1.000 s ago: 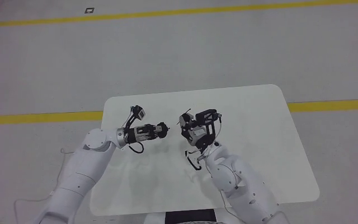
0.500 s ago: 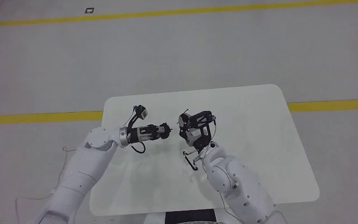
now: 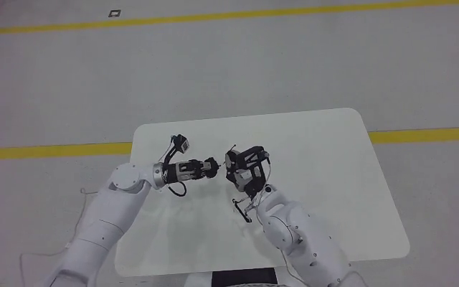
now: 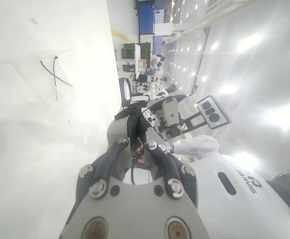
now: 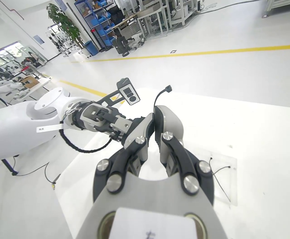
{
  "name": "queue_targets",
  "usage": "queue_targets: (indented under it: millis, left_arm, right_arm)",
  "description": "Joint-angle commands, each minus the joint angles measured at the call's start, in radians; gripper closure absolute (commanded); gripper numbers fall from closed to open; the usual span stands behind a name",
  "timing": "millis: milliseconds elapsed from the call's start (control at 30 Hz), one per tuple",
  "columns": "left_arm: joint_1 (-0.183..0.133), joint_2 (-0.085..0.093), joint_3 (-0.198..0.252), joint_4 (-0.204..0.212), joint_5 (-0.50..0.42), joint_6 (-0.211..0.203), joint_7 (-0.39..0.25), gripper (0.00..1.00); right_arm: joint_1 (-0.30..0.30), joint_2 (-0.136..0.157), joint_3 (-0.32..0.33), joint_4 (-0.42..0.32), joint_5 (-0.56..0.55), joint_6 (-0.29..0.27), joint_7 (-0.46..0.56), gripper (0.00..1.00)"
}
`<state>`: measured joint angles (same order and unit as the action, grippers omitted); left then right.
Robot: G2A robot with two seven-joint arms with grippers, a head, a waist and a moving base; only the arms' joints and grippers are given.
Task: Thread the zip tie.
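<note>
A white counter with rounded corners stood on a pale grey floor. Two yellow lines crossed that floor, one far off and one passing behind the counter. A small dark square marker lay beside the far line. A clear plastic sheet lay flat on the counter. Farther back stood blue shelving, a potted plant and metal-framed benches.

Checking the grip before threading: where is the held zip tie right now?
In the right wrist view, the zip tie stands pinched in the shut right gripper, head end curling free above it, just beside the left gripper.
</note>
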<state>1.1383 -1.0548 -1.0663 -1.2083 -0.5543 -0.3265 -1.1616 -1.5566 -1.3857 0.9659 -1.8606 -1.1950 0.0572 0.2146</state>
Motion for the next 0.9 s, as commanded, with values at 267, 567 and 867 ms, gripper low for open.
queue_targets:
  millis: [267, 567, 867]
  left_arm:
    - [0.0, 0.0, 0.0, 0.0, 0.0, 0.0, 0.0, 1.0]
    - [0.0, 0.0, 0.0, 0.0, 0.0, 0.0, 0.0, 1.0]
    - [0.0, 0.0, 0.0, 0.0, 0.0, 0.0, 0.0, 1.0]
  right_arm:
    - [0.008, -0.002, -0.011, 0.011, -0.002, 0.001, -0.002, 1.0]
    - [0.013, -0.003, -0.016, 0.02, -0.004, 0.008, 0.001, 1.0]
    - [0.024, -0.006, -0.02, 0.029, 0.0, 0.015, 0.005, 1.0]
